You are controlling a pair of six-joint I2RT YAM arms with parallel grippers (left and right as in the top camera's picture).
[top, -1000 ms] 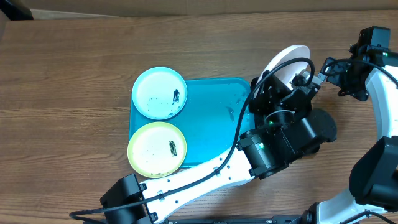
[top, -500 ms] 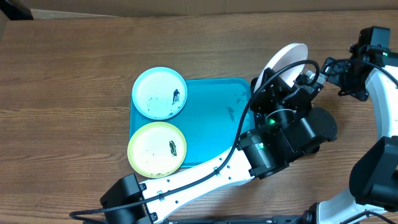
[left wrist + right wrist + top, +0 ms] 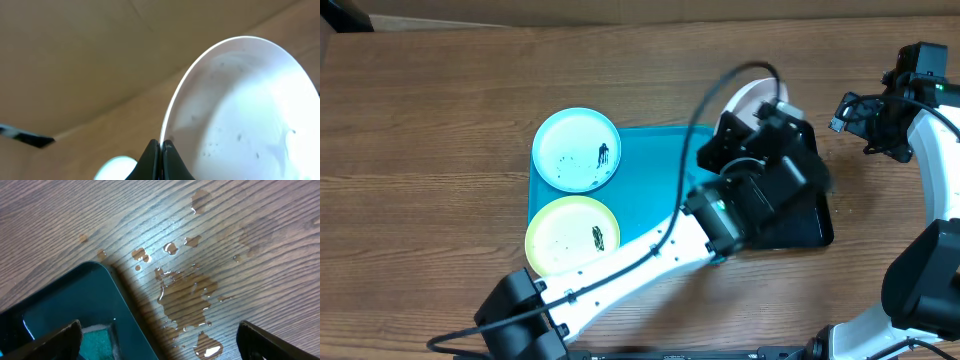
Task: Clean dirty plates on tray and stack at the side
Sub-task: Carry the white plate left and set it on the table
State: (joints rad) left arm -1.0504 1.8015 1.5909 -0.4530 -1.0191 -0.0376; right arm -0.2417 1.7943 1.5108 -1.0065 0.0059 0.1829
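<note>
Shifted since a second ago: left arm (image 3: 650, 250), wrist swung leftward, carrying the white plate (image 3: 745, 98) with it toward the tray (image 3: 660, 190); more of the black tray (image 3: 800, 225) is uncovered.

- Left arm: stretched diagonally from the near table edge, wrist above the black tray's far end.
- Left gripper (image 3: 161, 150): fingers pinched shut on the white plate's rim; plate stands steeply tilted, face flecked with specks, above and right of the fingertips.
- Right arm: unmoved at the table's right edge.
- Right gripper (image 3: 160, 342): jaws spread wide, nothing between, over a puddle (image 3: 187, 295) on the wood beside the black tray's corner.
- Light blue plate (image 3: 576, 149) and yellow-green plate (image 3: 572, 238): both smeared, on the tray's left end.
</note>
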